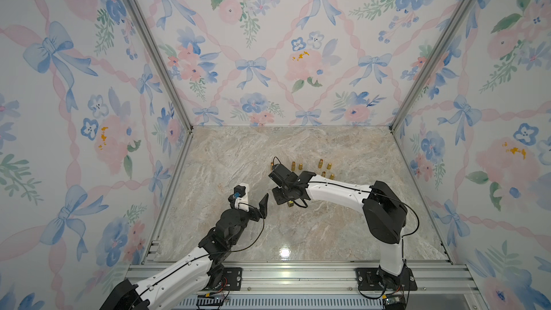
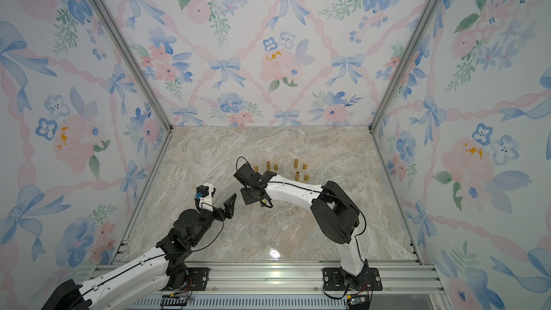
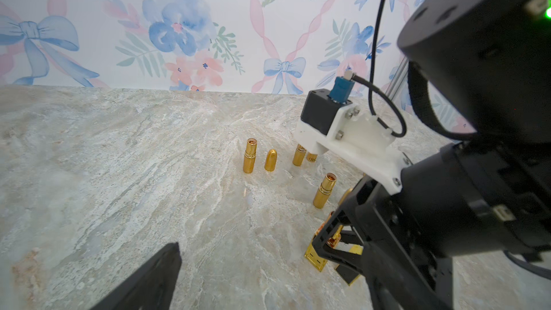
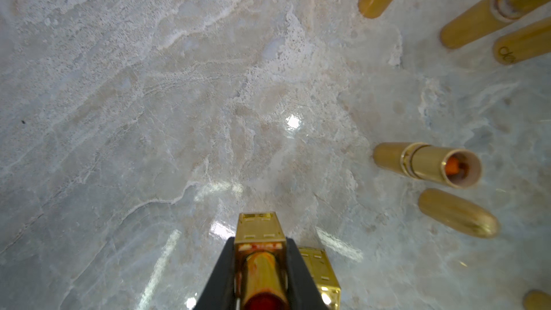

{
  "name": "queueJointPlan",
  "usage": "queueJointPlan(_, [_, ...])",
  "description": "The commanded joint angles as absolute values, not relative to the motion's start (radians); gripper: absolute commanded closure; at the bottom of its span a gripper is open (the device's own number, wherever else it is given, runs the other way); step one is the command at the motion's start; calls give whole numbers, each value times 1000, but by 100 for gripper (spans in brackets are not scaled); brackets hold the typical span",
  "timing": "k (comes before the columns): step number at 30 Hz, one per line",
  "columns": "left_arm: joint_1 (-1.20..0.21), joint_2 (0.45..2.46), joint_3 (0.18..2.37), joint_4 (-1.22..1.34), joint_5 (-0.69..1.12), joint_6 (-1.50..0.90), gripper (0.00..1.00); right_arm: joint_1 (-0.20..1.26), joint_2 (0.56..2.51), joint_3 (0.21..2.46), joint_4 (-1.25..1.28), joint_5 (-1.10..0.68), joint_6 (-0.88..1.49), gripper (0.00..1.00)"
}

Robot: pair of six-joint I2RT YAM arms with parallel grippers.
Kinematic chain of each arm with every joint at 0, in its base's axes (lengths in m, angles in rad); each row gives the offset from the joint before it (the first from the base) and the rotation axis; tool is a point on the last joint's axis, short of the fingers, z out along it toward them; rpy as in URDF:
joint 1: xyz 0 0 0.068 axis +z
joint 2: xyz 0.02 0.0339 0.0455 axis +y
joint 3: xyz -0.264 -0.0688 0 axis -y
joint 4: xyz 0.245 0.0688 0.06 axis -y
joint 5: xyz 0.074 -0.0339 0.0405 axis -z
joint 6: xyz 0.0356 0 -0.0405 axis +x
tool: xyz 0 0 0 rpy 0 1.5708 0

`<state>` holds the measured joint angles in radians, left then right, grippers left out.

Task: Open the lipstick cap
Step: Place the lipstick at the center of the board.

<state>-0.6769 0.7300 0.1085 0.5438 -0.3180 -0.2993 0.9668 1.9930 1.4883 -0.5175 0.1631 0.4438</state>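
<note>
My right gripper (image 4: 258, 247) is shut on a square gold lipstick (image 4: 258, 229) that stands on the marble, its inner tube and red stick exposed. The square gold cap (image 4: 320, 275) rests on the table right beside it, free of both grippers. In the left wrist view the lipstick (image 3: 315, 259) and the cap (image 3: 348, 275) sit partly behind the right gripper's fingers (image 3: 331, 251). In both top views only a gold glint (image 1: 289, 204) (image 2: 264, 203) shows under that gripper. My left gripper (image 1: 252, 204) (image 2: 220, 205) hangs wide open and empty, just left of the lipstick.
Several round gold lipsticks (image 1: 322, 164) (image 3: 250, 156) (image 4: 426, 164) and bullet-shaped caps (image 3: 270, 160) (image 4: 459, 213) stand behind the right gripper. Floral walls close in the marble table (image 1: 328, 234) on three sides; an aluminium rail (image 1: 298, 275) runs along the front.
</note>
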Motion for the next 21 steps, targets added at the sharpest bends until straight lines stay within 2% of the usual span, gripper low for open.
queueJointPlan(1, [-668,732,103,529,-355,-332,2,990,2027,1488,-475,239,428,83])
queueJointPlan(10, [-664,722,91,524,-378,-343,2,1026,2086,1507,-453,275,422,82])
queueJointPlan(14, [-661,703,83,523,-394,-348,2,1031,2088,1497,-449,274,424,78])
queueJointPlan(21, [-656,695,84,518,-400,-348,2,1033,2047,1493,-451,274,424,58])
